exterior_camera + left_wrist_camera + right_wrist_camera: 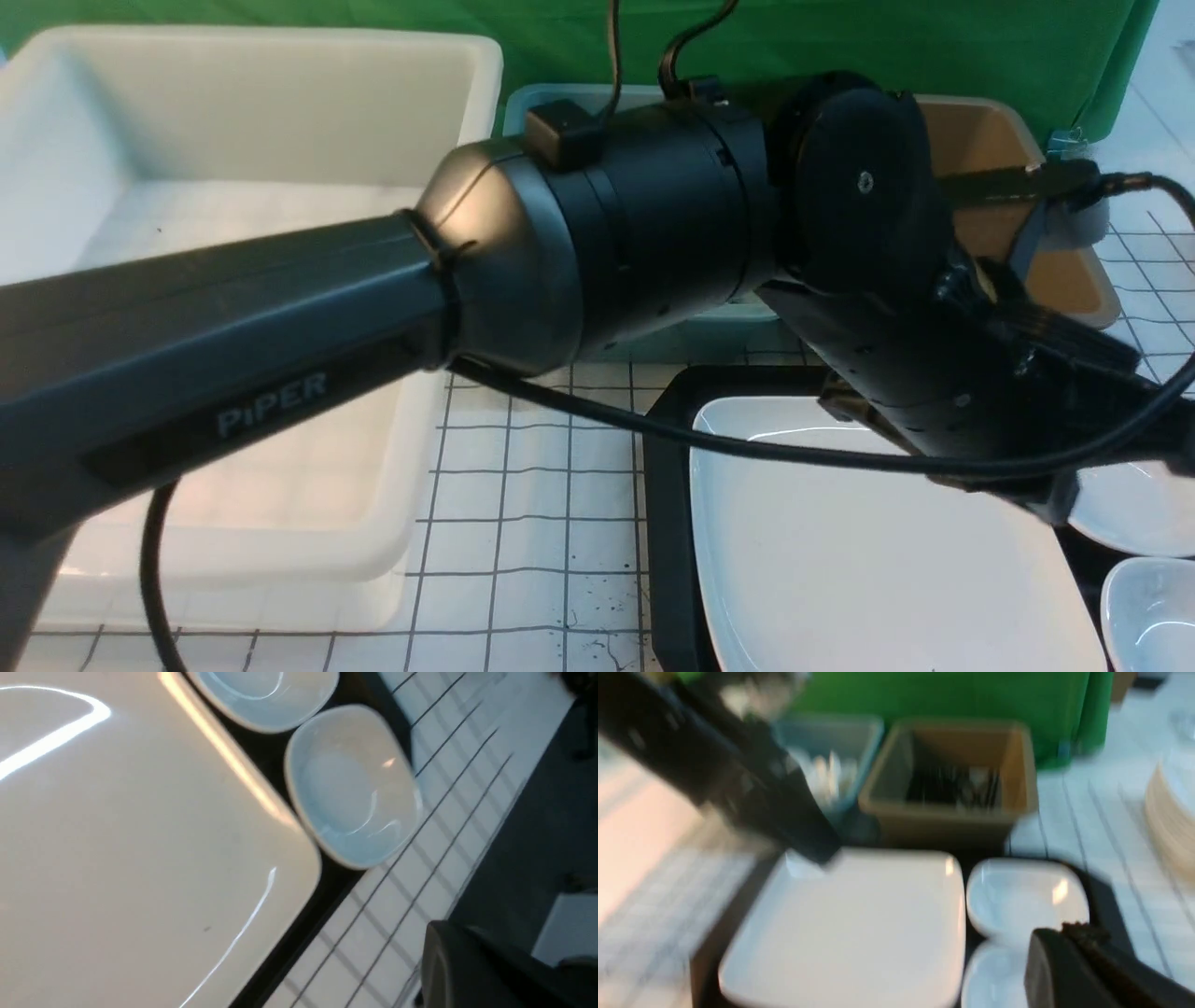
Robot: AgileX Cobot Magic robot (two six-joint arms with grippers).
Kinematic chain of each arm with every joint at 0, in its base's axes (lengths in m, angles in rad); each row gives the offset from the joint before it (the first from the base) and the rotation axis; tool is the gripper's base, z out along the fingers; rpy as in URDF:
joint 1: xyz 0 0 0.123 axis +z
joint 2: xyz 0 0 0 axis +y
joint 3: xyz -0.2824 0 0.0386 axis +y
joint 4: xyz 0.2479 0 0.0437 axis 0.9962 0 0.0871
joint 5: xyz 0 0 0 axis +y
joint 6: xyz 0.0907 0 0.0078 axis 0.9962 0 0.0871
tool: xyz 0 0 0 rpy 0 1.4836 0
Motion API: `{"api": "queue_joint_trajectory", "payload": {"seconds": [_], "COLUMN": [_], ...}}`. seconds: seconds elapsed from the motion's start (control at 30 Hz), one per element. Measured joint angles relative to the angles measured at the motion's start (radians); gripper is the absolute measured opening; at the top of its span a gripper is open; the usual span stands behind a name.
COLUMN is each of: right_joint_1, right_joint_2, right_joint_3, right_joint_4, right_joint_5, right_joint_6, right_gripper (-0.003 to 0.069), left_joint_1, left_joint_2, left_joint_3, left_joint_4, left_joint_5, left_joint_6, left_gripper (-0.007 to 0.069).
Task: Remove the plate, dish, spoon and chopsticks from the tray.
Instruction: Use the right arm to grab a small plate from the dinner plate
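Observation:
The large white plate [878,560] lies on the black tray [667,523]. Two small white dishes [1130,513] [1153,611] sit to its right on the tray. My left gripper [831,406] reaches across to the plate's far edge and is shut well above it. In the right wrist view its tip [815,856] is in the air above the plate. The left wrist view shows the plate [140,858] close up beside a dish [350,788]. My right gripper [1064,935] hangs slightly open and empty above the dishes [1027,896]. Spoon and chopsticks are out of view.
A big white tub [252,187] stands at the left. Behind the tray are a teal tub [831,742] with blurred white items and a brown tub [952,812] with dark sticks. A stack of plates [1171,821] stands at the far right.

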Motion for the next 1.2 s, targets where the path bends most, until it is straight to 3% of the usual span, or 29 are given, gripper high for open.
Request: {"api": "queue_joint_trajectory", "payload": {"seconds": [0.1, 0.27, 0.47, 0.57, 0.63, 0.77, 0.97, 1.2], "right_joint_1": [0.0, 0.0, 0.056, 0.096, 0.161, 0.288, 0.41, 0.422], "right_joint_2": [0.08, 0.277, 0.532, 0.622, 0.721, 0.853, 1.036, 1.203], "right_joint_3": [0.004, 0.044, 0.073, 0.074, 0.074, 0.074, 0.074, 0.074], "right_joint_4": [-0.002, 0.032, 0.036, 0.021, 0.012, -0.054, -0.278, -0.272], "right_joint_5": [0.138, 0.138, 0.136, 0.134, 0.133, 0.132, 0.124, 0.006], "right_joint_6": [-0.003, -0.044, -0.095, -0.103, -0.119, -0.127, -0.048, 0.026], "right_gripper": [0.0073, 0.0074, 0.0124, 0.0194, 0.0296, 0.04, 0.044, 0.0441], "left_joint_1": [0.036, 0.138, 0.239, 0.262, 0.281, 0.303, 0.355, 0.395], "left_joint_2": [0.0, -0.013, -0.063, -0.084, -0.108, -0.146, -0.207, -0.242], "left_joint_3": [-0.019, -0.015, 0.027, 0.057, 0.092, 0.154, 0.251, 0.317], "left_joint_4": [0.081, 0.176, 0.186, 0.183, 0.182, 0.171, 0.165, 0.144], "left_joint_5": [0.144, 0.303, 0.316, 0.316, 0.319, 0.319, 0.321, 0.318], "left_joint_6": [0.011, 0.04, 0.115, 0.142, 0.194, 0.282, 0.323, 0.324], "left_gripper": [-0.0003, -0.0003, -0.0003, -0.0003, -0.0003, -0.0002, -0.0002, -0.0002]}}
